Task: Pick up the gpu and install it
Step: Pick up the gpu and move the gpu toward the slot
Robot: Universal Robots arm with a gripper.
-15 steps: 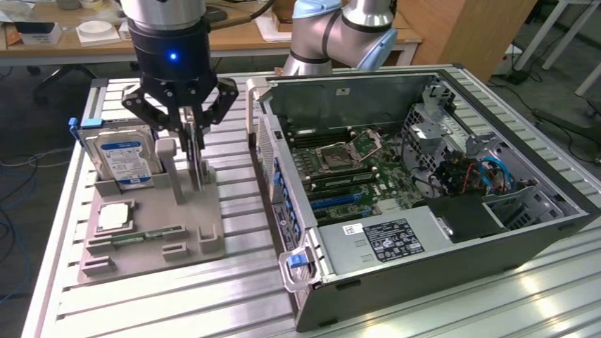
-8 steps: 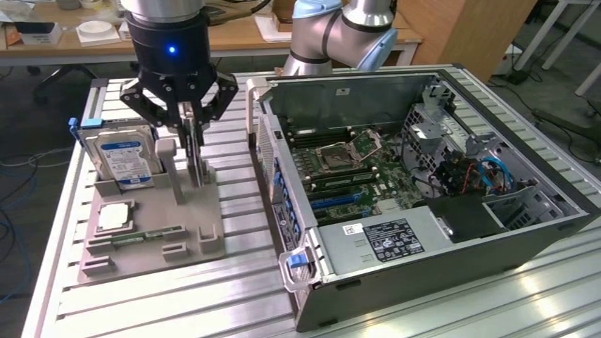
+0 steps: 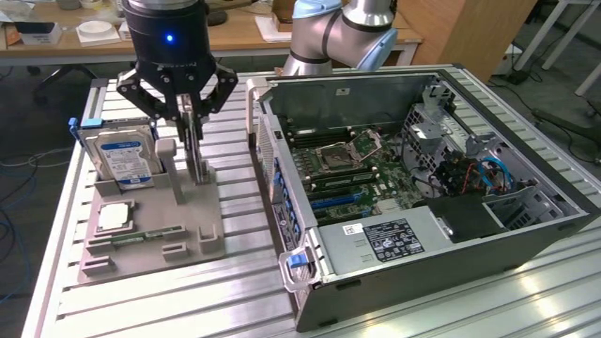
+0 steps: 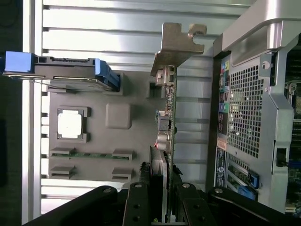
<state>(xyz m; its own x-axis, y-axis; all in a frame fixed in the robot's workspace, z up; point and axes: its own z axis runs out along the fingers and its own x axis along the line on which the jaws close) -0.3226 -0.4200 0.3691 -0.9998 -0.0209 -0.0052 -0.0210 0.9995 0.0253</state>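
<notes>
Hard drive [image 3: 122, 158]: left of the exterior frame, standing upright in the holder, beside my work and not touched by me.
Grey holder [image 3: 202, 239]: lower left, on the slatted table; a memory stick [image 3: 148, 236] stands on its long edge in it.
My gripper [image 3: 193, 130]: upper left of centre, pointing down, fingers [image 4: 138, 202] drawn in and clamped on the card's upper edge.
Gpu [image 3: 199, 158]: on edge in the holder's slot, just right of the hard drive, directly under me. In the wrist view its silver bracket [image 4: 176, 44] sits at the end away from my fingers.
Handling: I judge it light, stiff and thin, but fragile. The flat faces are slick, so I should pinch the board squarely near mid-edge, clear of connectors, without twisting.
Computer case [image 3: 423, 239]: right half, open, motherboard [image 3: 352, 169] exposed, well apart from the card.
</notes>
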